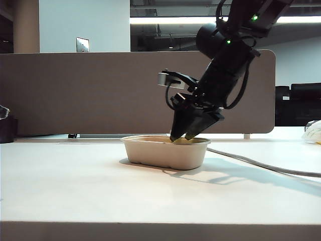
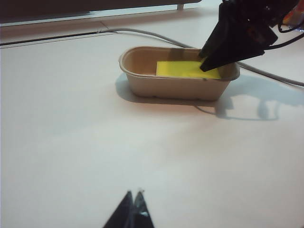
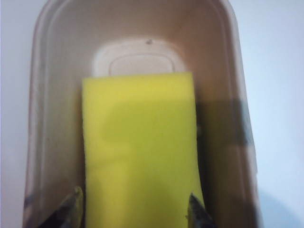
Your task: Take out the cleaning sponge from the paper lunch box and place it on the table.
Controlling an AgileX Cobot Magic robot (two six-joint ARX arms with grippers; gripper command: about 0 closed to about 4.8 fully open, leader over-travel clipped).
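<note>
The paper lunch box point(image 1: 165, 153) point(image 2: 175, 89) point(image 3: 42, 118) stands mid-table on the white table point(image 1: 100, 191). Inside it the yellow cleaning sponge point(image 2: 183, 70) point(image 3: 140, 142) lies flat toward one end; only a yellow sliver point(image 1: 181, 142) shows over the rim in the exterior view. My right gripper point(image 1: 183, 135) point(image 2: 205, 64) point(image 3: 134, 195) reaches down into the box, open, with one fingertip on each long side of the sponge. My left gripper point(image 2: 134, 192) hovers low over bare table well short of the box, shut and empty.
A grey-brown divider panel point(image 1: 90, 90) runs behind the table. A grey cable point(image 1: 261, 164) point(image 2: 142, 32) trails from behind the box toward the right. A dark object point(image 1: 6, 128) sits at the far left edge and a white bag point(image 1: 313, 131) at the far right.
</note>
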